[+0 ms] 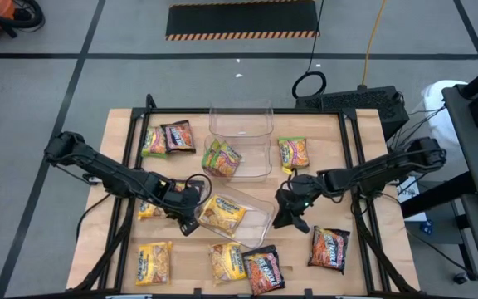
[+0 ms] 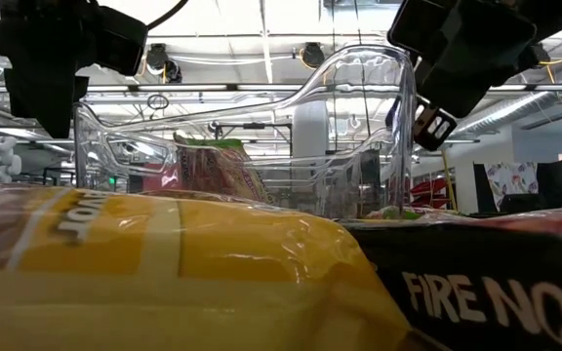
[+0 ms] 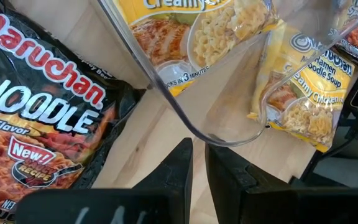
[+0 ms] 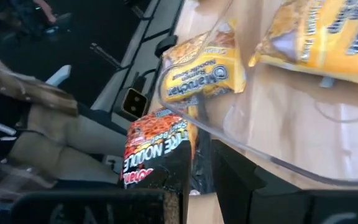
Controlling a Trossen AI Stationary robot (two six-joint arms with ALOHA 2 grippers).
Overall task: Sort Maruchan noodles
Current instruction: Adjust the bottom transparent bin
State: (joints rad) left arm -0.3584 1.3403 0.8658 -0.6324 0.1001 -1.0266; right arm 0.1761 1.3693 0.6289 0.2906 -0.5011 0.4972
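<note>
**Both claws flanking the near bin, one yellow packet filed**

The bench (image 1: 123, 133) is carrying three clear bins in a line down its middle, apparently one for each kind of noodles. The far bin (image 1: 241, 120) is standing empty. The middle bin (image 1: 260, 166) is holding a green packet (image 1: 221, 158). The near bin (image 1: 262, 220) is sitting skewed and holding a yellow packet (image 1: 221, 213), so yellow seems to be collecting there.

The rest of the noodles are lying loose around the bins, waiting to be sorted:
- A green packet (image 1: 153, 141) and a dark one (image 1: 178, 135) are lying side by side at the far left.
- Another green one (image 1: 293, 152) is lying to the right of the middle bin.
- Two yellow ones (image 1: 153, 262) (image 1: 226, 262) and a dark one (image 1: 262, 270) are lying along the near edge.
- A dark one (image 1: 329, 247) is lying near right.

The left claw (image 1: 189, 223) is hovering just outside the near bin's left rim. Its fingers are nearly together, leaving only a thin slit, and are gripping nothing. The right claw (image 1: 283, 218) is hanging just off the bin's right side, likewise almost closed and empty. I judge that both are between packets, with most of the sorting not yet done
</note>
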